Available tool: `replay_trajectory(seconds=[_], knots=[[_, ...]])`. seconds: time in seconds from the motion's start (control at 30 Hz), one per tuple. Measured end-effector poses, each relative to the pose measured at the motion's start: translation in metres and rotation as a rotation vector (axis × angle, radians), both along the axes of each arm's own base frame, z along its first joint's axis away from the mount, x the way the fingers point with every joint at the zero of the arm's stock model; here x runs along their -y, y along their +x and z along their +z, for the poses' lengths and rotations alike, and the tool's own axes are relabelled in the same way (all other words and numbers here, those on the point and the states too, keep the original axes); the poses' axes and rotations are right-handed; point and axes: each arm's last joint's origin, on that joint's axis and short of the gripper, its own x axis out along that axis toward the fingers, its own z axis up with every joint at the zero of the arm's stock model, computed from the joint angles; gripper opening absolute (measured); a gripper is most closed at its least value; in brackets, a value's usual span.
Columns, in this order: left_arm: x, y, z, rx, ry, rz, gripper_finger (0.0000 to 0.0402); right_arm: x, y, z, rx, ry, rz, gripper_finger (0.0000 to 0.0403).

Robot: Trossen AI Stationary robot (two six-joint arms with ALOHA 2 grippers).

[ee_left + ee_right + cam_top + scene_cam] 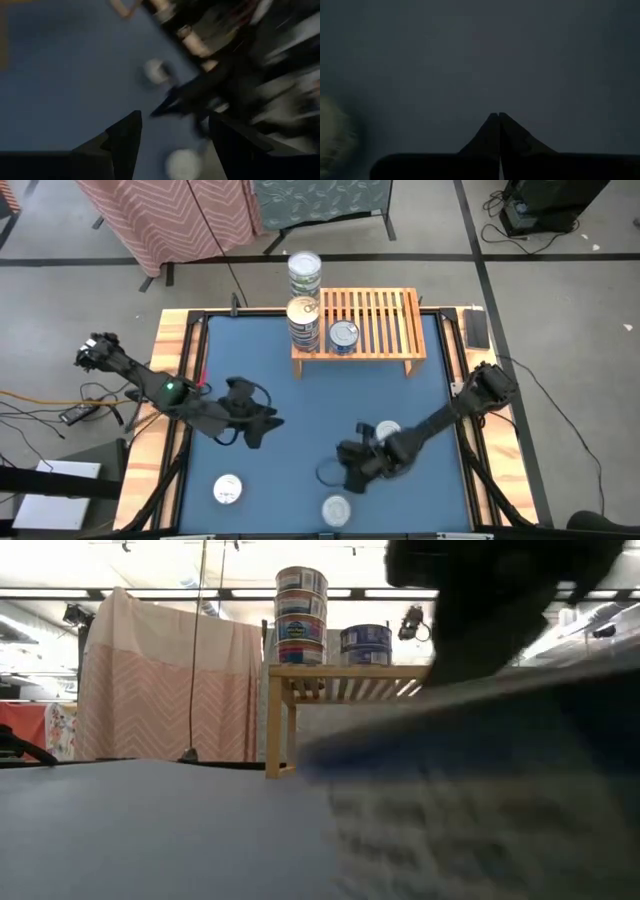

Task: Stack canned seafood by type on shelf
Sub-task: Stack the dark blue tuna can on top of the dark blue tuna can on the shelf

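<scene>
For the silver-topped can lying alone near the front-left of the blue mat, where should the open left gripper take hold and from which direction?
Best guess: straight down from above, fingers straddling the round side wall across its width. The can lies flat, lid up, with bare mat all round it, so any pair of opposite sides is free. The left gripper is open, empty and nearer it than the shut right gripper.

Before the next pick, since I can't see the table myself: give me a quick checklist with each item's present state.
1. Left gripper open, empty: ok.
2. Right gripper shut, holding nothing: ok; must open before picking.
3. Shelf has free slats: ok.
4. Tall can stack at shelf's left end upright: ok.
5. Loose cans within reach, near front edge: ok.
6. Can beside right arm unobstructed: cannot tell.
</scene>
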Motion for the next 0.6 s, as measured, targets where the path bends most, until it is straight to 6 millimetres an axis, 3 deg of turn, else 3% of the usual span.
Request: replay_trajectory(seconds=[0.1,0.3,0.43,0.6], knots=[[-0.002,-0.004,-0.014,-0.145,0.084,-0.004,0.0236,0.007,0.004,0.014,0.049,0.024,0.012,0.0],[-0.008,-0.024,-0.016,-0.249,0.147,-0.036,0.0236,-0.034,-0.019,0.057,0.164,0.238,0.304,0.0],[-0.006,-0.028,-0.014,-0.231,0.128,-0.038,0.0236,-0.057,-0.031,0.048,0.138,0.273,0.351,0.0],[-0.005,-0.026,-0.019,-0.261,0.148,-0.024,0.0236,-0.057,-0.017,0.024,0.123,0.27,0.299,0.0]])
